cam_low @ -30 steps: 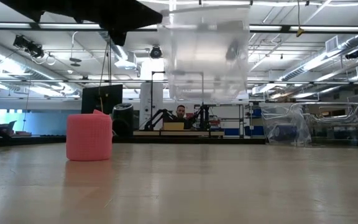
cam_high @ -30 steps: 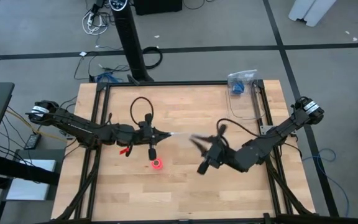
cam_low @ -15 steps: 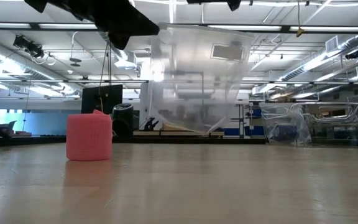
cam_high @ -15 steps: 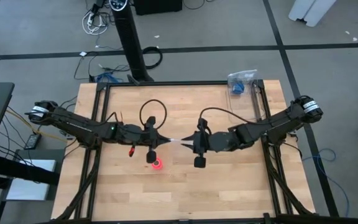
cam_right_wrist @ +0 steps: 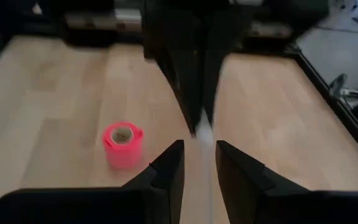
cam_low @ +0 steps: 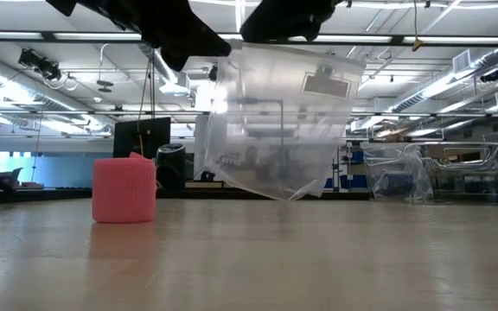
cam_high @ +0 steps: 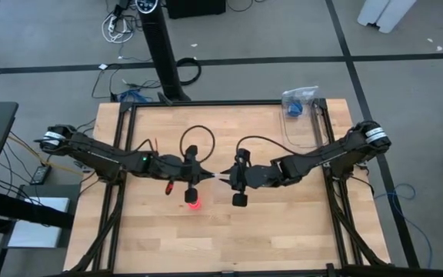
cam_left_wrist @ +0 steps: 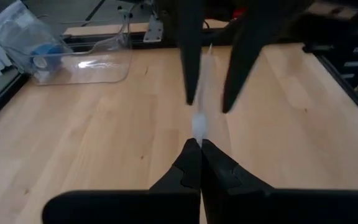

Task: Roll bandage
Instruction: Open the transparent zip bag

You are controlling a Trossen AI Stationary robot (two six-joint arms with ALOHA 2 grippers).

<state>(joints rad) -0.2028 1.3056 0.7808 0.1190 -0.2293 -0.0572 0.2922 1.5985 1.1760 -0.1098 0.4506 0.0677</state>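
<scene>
The bandage is a small pink roll (cam_high: pixel 194 204) standing on its end on the table, also in the low view (cam_low: pixel 124 190) and the right wrist view (cam_right_wrist: pixel 122 143). No gripper touches it. My left gripper (cam_high: pixel 208 175) is shut on a clear plastic bag (cam_low: pixel 275 121) above the table's middle. My right gripper (cam_high: pixel 223 175) faces it, open. Its fingers (cam_left_wrist: pixel 188 62) stand on either side of the bag's top edge. My left gripper pinches the bag's upper edge (cam_left_wrist: pixel 200 126) between its two shut fingers, which come level from the table's left side. The bag hangs below the fingers, tilted, its lower corner (cam_low: pixel 294 195) clear of the table.
A transparent plastic container (cam_high: pixel 304 127) lies at the table's far right edge, with a small bag of blue things (cam_high: pixel 297 100) beside it. Bare wood lies around the roll and toward the near edge.
My right gripper has swung toward the table's left, up to the left gripper, and now stands around the bag's top edge. My left gripper has shifted slightly down. The hanging bag has sunk lower and tilted. The pink roll has stayed put.
</scene>
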